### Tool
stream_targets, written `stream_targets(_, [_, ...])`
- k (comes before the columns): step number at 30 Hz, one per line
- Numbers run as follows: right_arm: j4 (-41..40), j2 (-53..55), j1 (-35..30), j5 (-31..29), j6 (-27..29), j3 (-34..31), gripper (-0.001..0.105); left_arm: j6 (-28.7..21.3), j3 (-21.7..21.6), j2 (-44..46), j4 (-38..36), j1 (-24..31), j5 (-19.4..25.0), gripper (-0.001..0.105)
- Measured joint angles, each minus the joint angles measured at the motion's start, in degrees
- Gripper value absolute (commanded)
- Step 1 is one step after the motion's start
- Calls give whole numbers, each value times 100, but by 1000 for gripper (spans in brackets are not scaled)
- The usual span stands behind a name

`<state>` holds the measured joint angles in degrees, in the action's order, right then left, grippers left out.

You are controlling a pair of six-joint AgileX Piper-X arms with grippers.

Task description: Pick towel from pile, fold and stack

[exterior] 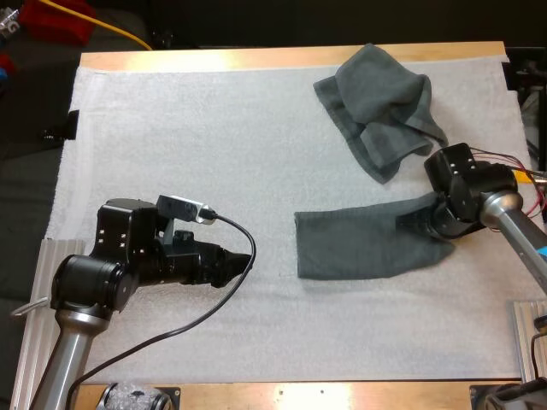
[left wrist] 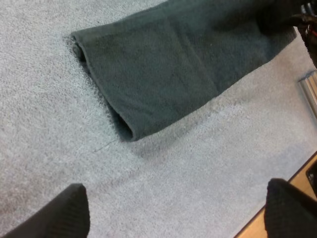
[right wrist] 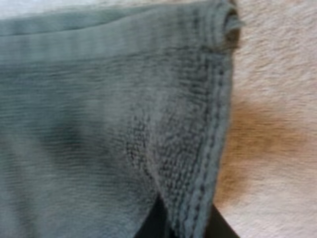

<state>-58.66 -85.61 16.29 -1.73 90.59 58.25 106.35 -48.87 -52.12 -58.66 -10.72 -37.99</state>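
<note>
- High view: flat towel (exterior: pixel 367 246), dark grey-green terry, folded into a long band with a straight left end, lying on the white mat (exterior: pixel 214 128) right of centre.
- Right gripper (exterior: pixel 420 224) at the band's right end, with the cloth bunched there.
- Crumpled towel (exterior: pixel 380 107) of the same fabric, heaped in soft folds near the mat's far right corner, apart from the flat towel.
- Left gripper (exterior: pixel 242 263) high over bare mat, pointed toward the flat towel's left end, not touching it.
- Wooden table (exterior: pixel 256 58) visible as a pale strip beyond the mat's far edge.
- Left wrist view: black ribbed fingers (left wrist: pixel 64 213) standing well apart over the nubbly mat, clear of any thing. Flat towel's (left wrist: pixel 168 69) folded end ahead, with a rounded fold at its near corner and a layer edge crossing its top face.
- Right wrist view: looped pile and stitched hem of the flat towel (right wrist: pixel 99 124) seen close. Hem pinched between the two black fingers (right wrist: pixel 153 229), jaws clamped on it from both sides, pale mat just beside the hem.
</note>
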Motion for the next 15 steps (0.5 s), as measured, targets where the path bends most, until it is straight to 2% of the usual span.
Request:
stream_targets(7, [190, 143, 396, 814, -394, 18, 0, 129, 0, 0, 304, 0, -1, 71])
stream_targets(11, [519, 143, 795, 1024, -780, 18, 0, 148, 0, 0, 312, 0, 31, 71])
stream_targets(15, [843, 143, 1124, 1197, -1128, 18, 0, 156, 0, 0, 327, 0, 259, 71])
